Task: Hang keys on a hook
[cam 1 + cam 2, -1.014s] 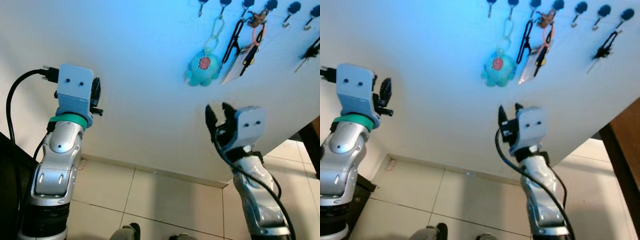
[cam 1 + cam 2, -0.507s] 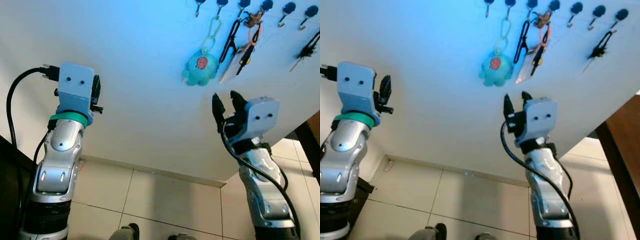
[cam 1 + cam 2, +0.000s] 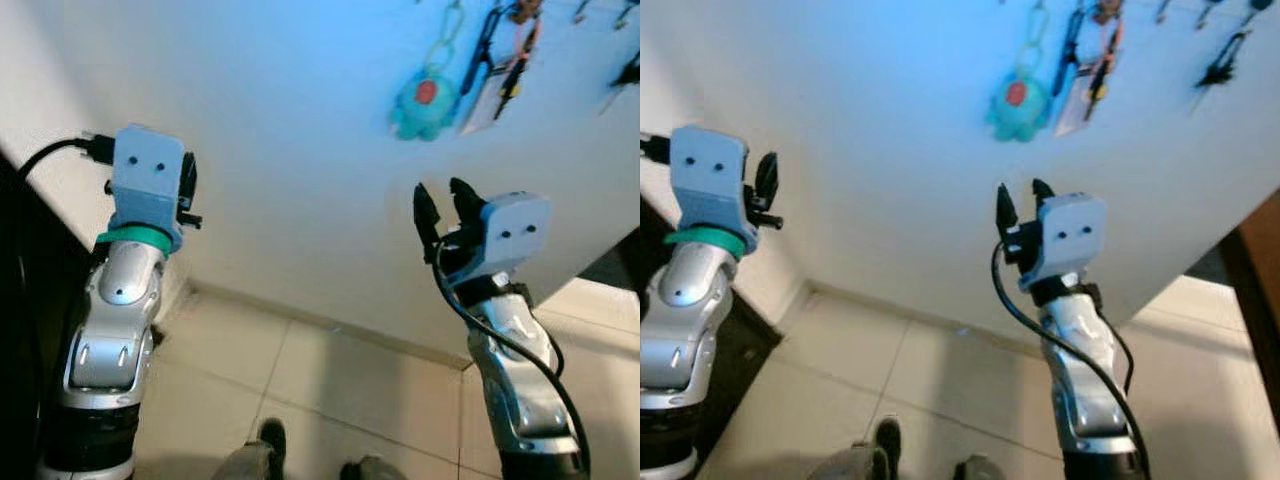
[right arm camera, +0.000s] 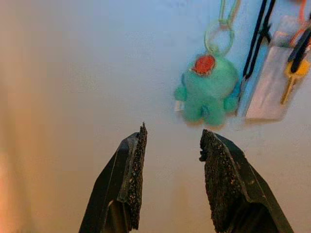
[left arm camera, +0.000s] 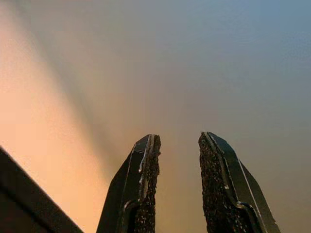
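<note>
Right now your right gripper [image 3: 442, 195] is raised in front of the white wall [image 3: 280, 130], below the teal plush keychain [image 3: 427, 100]; its fingers [image 4: 129, 179] stand apart with nothing between them, and they touch neither the wall nor anything hanging on it. That plush hangs from a pale green ring [image 4: 218, 41]. Just beside it you have a black strap [image 4: 257, 39], a clear card sleeve [image 4: 269, 92] and a yellow key [image 4: 291, 77] on an orange loop, all hanging flat against the wall. Farther to the right, a dark bunch of keys [image 3: 1223, 65] hangs by itself. Your left gripper [image 5: 177, 189] is held up well to the left, pointed at bare wall, its fingers [image 5: 141, 184] parted a little and empty. Below, you see a tiled floor [image 3: 330, 390] where it meets the wall.
</note>
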You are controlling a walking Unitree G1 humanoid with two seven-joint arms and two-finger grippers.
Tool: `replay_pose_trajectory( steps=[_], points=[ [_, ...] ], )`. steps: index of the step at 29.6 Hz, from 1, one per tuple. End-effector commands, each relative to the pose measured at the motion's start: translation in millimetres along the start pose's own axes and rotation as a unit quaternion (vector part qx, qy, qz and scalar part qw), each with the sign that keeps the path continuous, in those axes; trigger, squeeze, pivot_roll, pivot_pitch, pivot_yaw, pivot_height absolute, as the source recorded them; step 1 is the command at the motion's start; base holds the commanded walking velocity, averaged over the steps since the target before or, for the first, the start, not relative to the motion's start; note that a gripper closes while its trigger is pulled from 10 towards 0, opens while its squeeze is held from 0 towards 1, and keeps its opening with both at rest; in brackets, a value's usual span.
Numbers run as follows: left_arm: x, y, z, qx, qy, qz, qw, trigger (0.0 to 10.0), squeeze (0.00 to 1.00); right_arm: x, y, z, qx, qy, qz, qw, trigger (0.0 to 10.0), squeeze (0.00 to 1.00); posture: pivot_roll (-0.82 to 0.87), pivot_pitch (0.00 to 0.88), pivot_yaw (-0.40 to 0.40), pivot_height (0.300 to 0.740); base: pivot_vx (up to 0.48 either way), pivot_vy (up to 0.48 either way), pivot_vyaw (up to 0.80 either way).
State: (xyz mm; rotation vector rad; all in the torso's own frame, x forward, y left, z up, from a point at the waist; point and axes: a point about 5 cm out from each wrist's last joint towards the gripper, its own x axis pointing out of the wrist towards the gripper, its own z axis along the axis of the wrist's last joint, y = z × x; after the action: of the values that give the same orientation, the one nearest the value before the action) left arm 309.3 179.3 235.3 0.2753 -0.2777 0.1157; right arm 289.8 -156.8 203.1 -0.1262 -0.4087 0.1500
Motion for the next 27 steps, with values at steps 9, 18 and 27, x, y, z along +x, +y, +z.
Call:
replay_pose_trajectory(
  steps=[9, 18, 27],
  points=[
    [-0.3, 0.1, -0.1, 0.002, -0.001, 0.001, 1.000, 10.0, 0.00, -1.3, 3.2, -2.7, 0.010, 0.004, 0.000, 1.000, 10.0, 0.00, 0.00, 0.059, 0.065, 0.740, -0.381, 0.000, 0.00],
    [2.2, 2.0, 0.6, -0.005, 0.003, 0.004, 1.000, 10.0, 0.00, 1.1, 3.5, -1.2, 0.008, 0.004, -0.006, 1.000, 10.0, 0.00, 0.01, 0.077, 0.070, 0.740, -0.380, 0.000, 0.00],
    [2.4, 1.7, 1.9, -0.005, 0.001, 0.003, 1.000, 10.0, 0.00, 4.4, 3.1, 0.3, 0.007, 0.001, -0.007, 1.000, 10.0, 0.00, 0.01, 0.084, 0.068, 0.740, -0.379, 0.000, 0.00]
  ],
)
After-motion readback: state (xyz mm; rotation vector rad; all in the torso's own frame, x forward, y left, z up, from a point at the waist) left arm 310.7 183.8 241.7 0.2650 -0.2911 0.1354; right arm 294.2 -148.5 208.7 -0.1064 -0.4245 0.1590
